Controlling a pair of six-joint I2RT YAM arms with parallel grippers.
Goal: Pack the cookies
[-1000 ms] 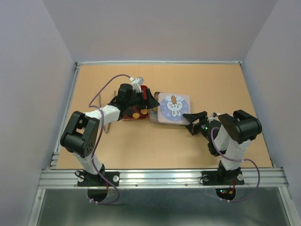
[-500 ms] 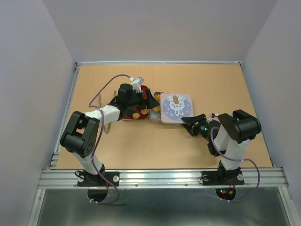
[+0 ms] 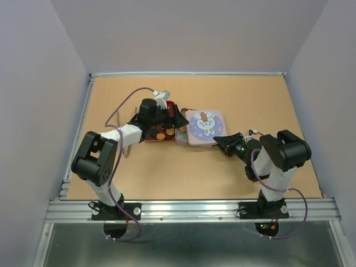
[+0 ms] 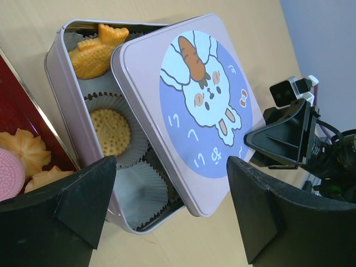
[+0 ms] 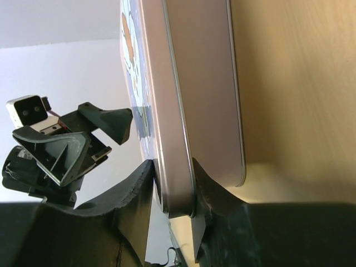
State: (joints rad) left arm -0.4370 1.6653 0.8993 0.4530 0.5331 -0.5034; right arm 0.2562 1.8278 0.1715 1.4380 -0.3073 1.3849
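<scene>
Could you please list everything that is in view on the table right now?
tin: one, pale lilac-pink, mid-table, partly uncovered.
lid: one, same colour with a bunny picture, tilted over the tin.
paper cups: several, white, inside the tin.
cookies: two yellow in the tin, one round and one fish-shaped; at least three, yellow and pink, in the tray.
tray: one, red, beside the tin.
table: one, wood-brown.
left gripper: open, above tin and tray.
right gripper: closed on the lid's edge.

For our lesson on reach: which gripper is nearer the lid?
Right. The right gripper pinches the lid's near right edge between its fingers. The left gripper hangs open beside the lid's left edge, apart from it.
</scene>
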